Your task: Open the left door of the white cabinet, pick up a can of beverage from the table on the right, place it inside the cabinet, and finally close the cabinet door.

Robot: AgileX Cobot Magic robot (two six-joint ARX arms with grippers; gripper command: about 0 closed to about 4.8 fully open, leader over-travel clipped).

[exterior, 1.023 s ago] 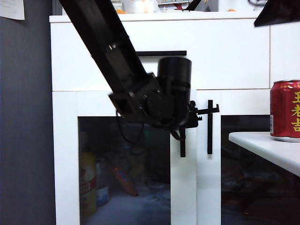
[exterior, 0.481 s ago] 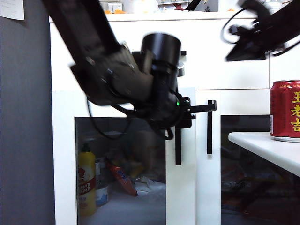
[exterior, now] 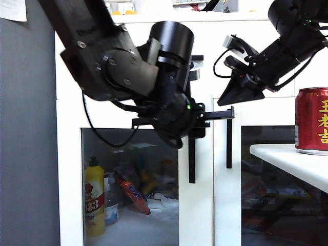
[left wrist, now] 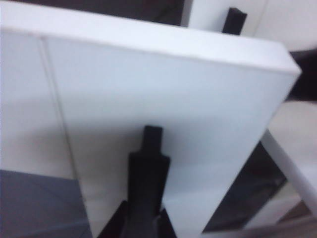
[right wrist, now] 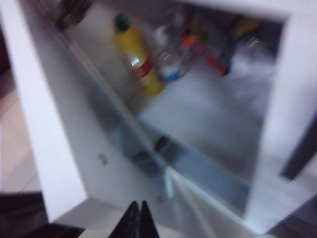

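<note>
The red metal drink can [exterior: 312,121] is standing untouched on the near-right white tabletop [exterior: 292,162]. Farther back, the left gripper [left wrist: 144,218], fingers clamped on the white glass-panelled left door's [exterior: 197,205] black bar handle [exterior: 191,160], is part-opening it; the right gripper [right wrist: 137,222], fingers closed and empty, is hovering above.

Blurred yellow bottle [right wrist: 138,59], perhaps shelved.

The left gripper [exterior: 197,123] and its bulky arm block the white cabinet [exterior: 256,56] front; the yellow bottle [exterior: 94,197] crowds the lower left shelf.
</note>
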